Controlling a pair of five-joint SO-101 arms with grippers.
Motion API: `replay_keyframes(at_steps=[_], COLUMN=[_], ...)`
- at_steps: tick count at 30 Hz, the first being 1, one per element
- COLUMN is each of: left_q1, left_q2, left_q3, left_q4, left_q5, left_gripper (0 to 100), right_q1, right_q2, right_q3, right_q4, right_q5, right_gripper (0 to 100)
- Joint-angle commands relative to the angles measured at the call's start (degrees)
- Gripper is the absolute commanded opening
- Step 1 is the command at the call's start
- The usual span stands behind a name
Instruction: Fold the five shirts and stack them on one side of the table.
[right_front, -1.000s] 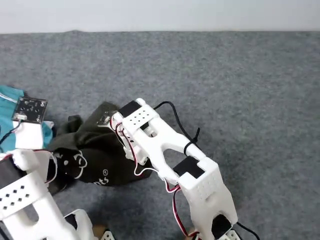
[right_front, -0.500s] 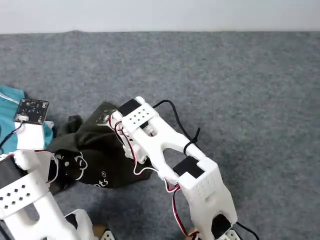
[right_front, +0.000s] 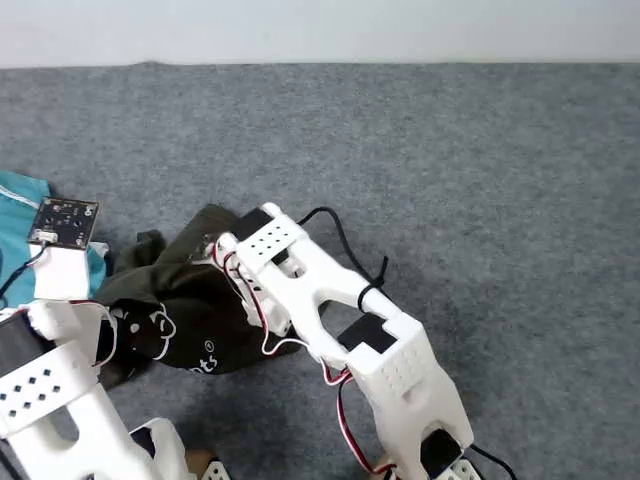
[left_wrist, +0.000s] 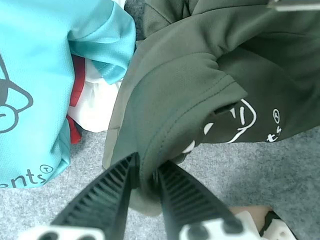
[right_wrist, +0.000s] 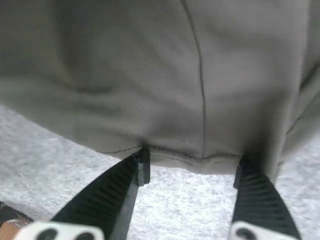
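High view: dark shirt (right_front: 190, 295) lay crumpled left of centre on the table (right_front: 480, 180), white cartoon print and small lettering showing. The right arm (right_front: 320, 295) was bent over it.
Left wrist view: left gripper (left_wrist: 145, 182) pinched a shirt fold, with the teal shirt (left_wrist: 45, 75) alongside.
Right wrist view: right gripper (right_wrist: 192, 172) had its jaws spread at the hem.

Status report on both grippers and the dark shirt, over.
Left gripper shut on dark shirt fold. Right gripper open at its hem. Teal shirt lies close beside.

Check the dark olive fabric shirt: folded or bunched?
Bunched: the dark olive shirt lies crumpled, an edge pinched in the left end effector.
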Motion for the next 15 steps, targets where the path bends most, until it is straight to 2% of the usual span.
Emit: replay_keyframes(at_steps=[1,5,12,15], left_q1=[-0.18,-0.18,-0.09,-0.09], left_q2=[-1.05,-1.05,-1.05,-1.05], left_q3=[-0.22,-0.13,-0.13,-0.13], left_q4=[-0.09,-0.09,-0.18,-0.18], left_q5=[-0.62,-0.62,-0.62,-0.62], left_gripper=[0,0,0,0], right_q1=[-0.13,-0.04,0.22,0.57], right_q2=[0.57,0.4,0.31,0.31], right_q3=[-2.46,-2.46,-2.81,-5.71], right_q4=[-0.75,-1.1,-1.19,1.36], right_q5=[0.18,0.44,0.44,0.44], right_gripper=[21.2,8.0,6.3,0.5])
